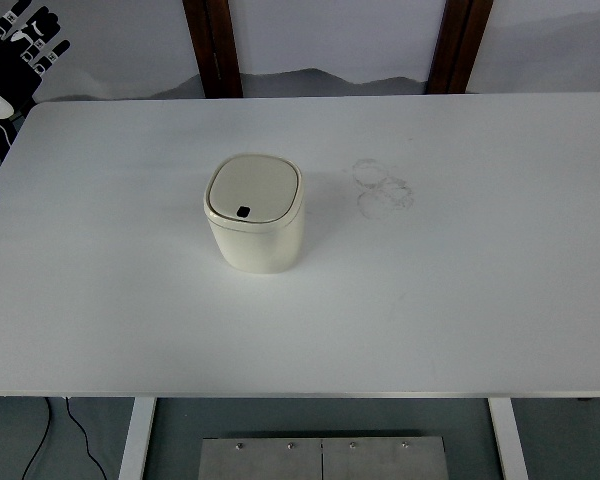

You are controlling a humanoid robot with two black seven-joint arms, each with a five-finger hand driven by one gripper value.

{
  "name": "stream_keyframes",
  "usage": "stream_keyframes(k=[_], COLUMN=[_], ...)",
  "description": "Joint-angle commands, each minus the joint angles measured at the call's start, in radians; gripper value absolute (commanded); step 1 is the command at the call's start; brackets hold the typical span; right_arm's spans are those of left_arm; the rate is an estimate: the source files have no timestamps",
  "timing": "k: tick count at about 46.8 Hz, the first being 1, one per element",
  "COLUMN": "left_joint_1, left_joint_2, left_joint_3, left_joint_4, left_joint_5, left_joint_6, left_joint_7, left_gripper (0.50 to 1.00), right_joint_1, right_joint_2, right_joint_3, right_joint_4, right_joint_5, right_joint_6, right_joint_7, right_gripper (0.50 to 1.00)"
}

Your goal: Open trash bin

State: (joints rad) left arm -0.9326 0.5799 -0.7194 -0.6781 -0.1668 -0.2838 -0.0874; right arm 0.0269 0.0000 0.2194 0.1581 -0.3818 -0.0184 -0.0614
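Note:
A small cream trash bin [254,213] stands upright near the middle of the white table [460,300]. Its lid is shut and lies flat, with a small black button [243,211] near the lid's front edge. My left hand [25,45] is at the far top left, beyond the table's left corner and far from the bin. Its fingers are spread and hold nothing. My right arm is out of view.
Faint ring marks [382,186] show on the table to the right of the bin. Two dark wooden posts [212,45] stand behind the table's far edge. A black cable [65,430] and a metal plate [322,458] lie below the near edge.

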Motion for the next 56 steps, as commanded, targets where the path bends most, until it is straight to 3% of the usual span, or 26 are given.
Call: stream_keyframes(k=[1, 56], left_joint_1=[0.0, 0.008], left_joint_2=[0.0, -0.005], left_joint_3=[0.0, 0.001], left_joint_4=[0.0, 0.0], left_joint_5=[0.001, -0.005], left_joint_6=[0.0, 0.003], left_joint_7=[0.0, 0.0], left_gripper=[1.0, 1.0], right_joint_1=[-0.001, 0.001], right_joint_2=[0.0, 0.0], right_joint_3=[0.0, 0.0], right_joint_4=[0.0, 0.0], right_joint_5=[0.0, 0.0], right_joint_6=[0.0, 0.0], right_joint_7=[0.0, 0.0], right_gripper=[0.995, 0.995])
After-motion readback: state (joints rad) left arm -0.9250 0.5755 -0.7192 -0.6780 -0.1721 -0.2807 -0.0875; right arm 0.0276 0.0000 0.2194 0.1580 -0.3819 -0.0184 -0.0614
